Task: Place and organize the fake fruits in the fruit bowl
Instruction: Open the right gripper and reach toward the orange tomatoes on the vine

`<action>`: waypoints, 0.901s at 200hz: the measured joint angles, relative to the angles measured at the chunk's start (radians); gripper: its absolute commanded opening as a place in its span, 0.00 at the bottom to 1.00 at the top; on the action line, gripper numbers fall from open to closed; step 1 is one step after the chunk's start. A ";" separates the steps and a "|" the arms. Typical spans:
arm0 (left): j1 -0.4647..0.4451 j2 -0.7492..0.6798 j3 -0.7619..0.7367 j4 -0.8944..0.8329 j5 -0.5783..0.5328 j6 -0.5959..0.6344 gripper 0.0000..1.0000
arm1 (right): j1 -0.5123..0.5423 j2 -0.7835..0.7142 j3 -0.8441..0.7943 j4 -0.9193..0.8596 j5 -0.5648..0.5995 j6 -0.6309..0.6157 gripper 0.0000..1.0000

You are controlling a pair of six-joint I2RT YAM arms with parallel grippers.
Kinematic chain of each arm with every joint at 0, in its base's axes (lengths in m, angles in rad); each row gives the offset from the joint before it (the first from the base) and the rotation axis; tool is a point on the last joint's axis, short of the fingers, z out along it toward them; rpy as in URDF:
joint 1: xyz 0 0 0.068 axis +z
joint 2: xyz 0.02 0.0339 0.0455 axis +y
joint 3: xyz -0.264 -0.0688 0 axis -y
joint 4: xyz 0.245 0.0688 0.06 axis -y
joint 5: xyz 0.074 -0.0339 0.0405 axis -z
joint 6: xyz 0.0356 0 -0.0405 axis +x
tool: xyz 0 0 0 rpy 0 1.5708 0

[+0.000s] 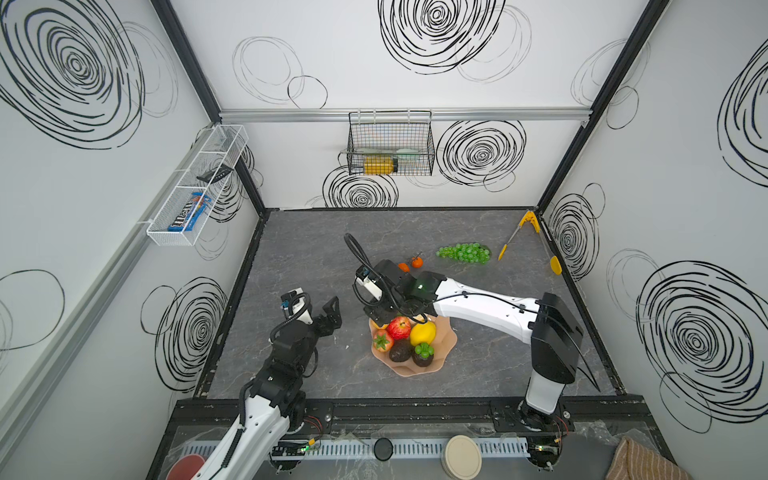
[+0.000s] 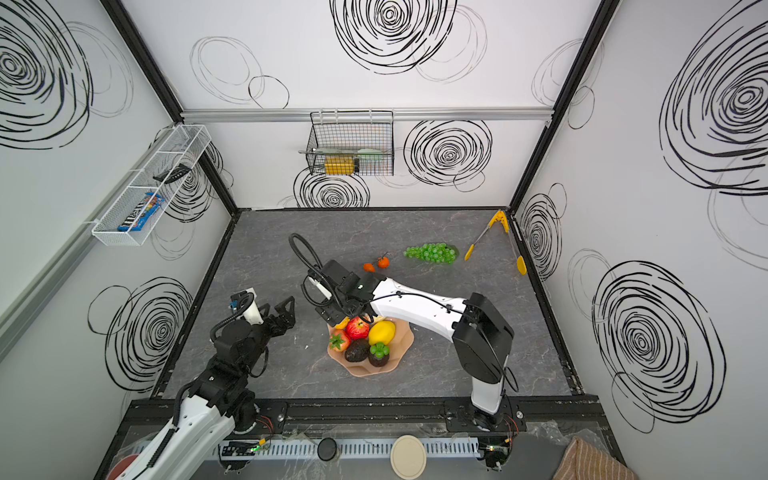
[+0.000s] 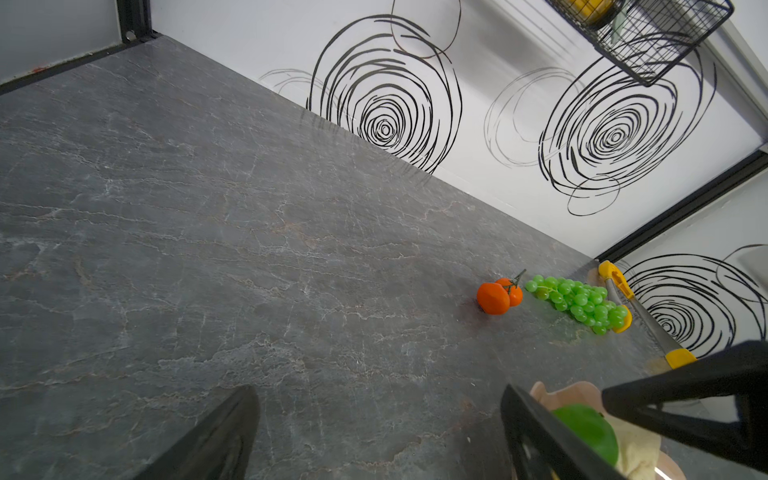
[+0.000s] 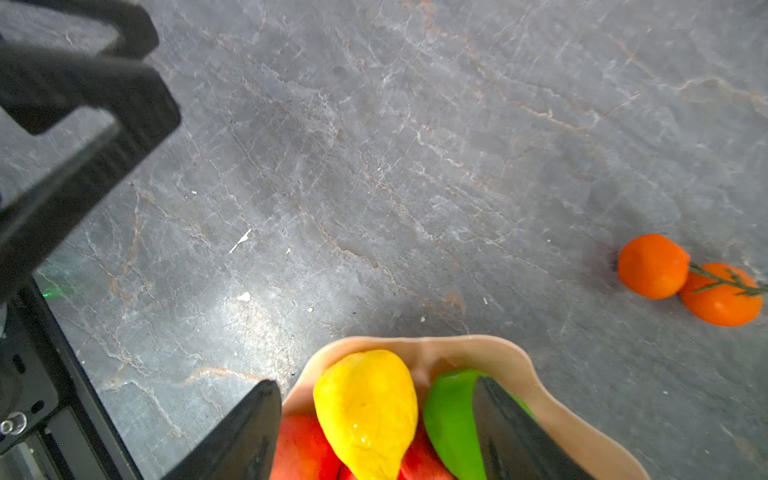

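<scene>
Fruits outside the fruit bowl (image 1: 446, 338), 2 oranges (image 1: 411, 264) and grapes (image 1: 463, 252) toward 12 o'clock, look light, slippery: pinch oranges' middles; right gripper (image 4: 374, 432) spread over a yellow fruit (image 4: 368, 411), left gripper (image 1: 330, 316) spread, empty.

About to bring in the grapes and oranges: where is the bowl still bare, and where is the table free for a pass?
The bowl is crowded at its left and middle with apple, lemon and avocado; only its right rim is bare. The table is free between the left pincer and the back wall, and between the bowl and the grapes. The right pincer stands open over the bowl.
</scene>
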 measured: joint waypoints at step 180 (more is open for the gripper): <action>-0.018 0.038 -0.008 0.039 0.039 0.001 0.95 | -0.601 -0.135 -0.226 0.374 -0.143 0.127 0.73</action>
